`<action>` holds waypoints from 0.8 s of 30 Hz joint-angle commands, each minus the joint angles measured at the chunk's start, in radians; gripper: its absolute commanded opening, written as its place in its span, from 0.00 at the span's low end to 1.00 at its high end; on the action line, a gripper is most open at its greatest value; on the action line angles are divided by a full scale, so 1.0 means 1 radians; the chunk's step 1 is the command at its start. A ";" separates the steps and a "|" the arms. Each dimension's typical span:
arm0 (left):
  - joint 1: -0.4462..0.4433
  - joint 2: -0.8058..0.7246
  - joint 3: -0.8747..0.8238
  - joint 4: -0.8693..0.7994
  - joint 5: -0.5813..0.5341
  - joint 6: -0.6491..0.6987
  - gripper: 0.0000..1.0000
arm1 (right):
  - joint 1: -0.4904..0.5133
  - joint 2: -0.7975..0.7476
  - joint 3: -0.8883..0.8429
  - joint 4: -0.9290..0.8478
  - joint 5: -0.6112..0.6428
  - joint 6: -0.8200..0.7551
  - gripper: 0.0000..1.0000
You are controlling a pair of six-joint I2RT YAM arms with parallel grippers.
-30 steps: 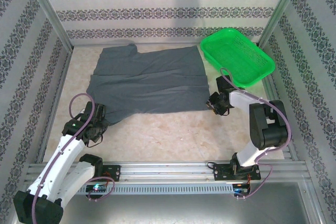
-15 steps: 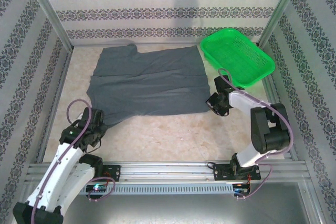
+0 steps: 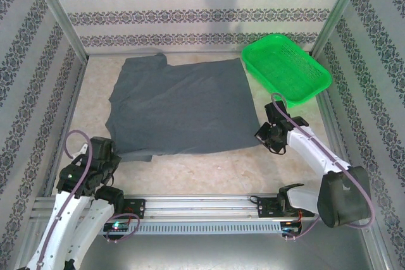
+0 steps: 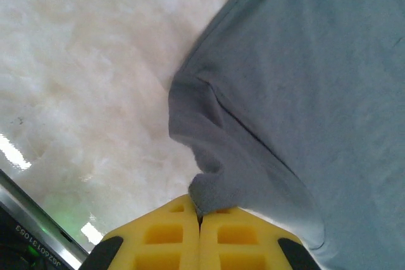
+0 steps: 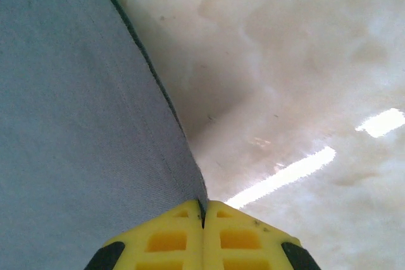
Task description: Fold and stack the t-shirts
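The dark slate-grey t-shirt (image 3: 180,105) lies spread flat over the middle of the table. My left gripper (image 3: 109,153) is shut on the t-shirt's near-left corner; in the left wrist view a bunched fold of cloth (image 4: 215,156) runs into the closed yellow fingers (image 4: 164,238). My right gripper (image 3: 264,135) is shut on the near-right corner, and the right wrist view shows the hem (image 5: 161,93) pulled taut into its closed yellow fingers (image 5: 243,235). The neck label is not visible.
A green plastic basket (image 3: 286,69) stands at the back right, beside the shirt's far-right corner. Patterned walls and metal posts enclose the table on three sides. Bare pale tabletop (image 3: 209,169) lies between the shirt and the front rail.
Both grippers have pulled toward the near edge with the shirt corners. The shirt's wrinkles have flattened and its near hem has slid closer to the rail.
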 commanded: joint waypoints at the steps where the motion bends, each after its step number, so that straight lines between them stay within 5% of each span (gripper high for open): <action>1: -0.008 -0.015 0.022 -0.107 -0.044 -0.069 0.00 | 0.024 -0.057 0.010 -0.121 0.081 -0.005 0.00; 12: -0.009 0.085 -0.111 0.137 -0.022 0.018 0.00 | 0.059 0.006 0.011 -0.035 0.068 -0.010 0.00; 24: 0.098 0.390 0.017 0.492 0.018 0.222 0.00 | 0.031 0.160 0.221 -0.021 0.077 -0.015 0.00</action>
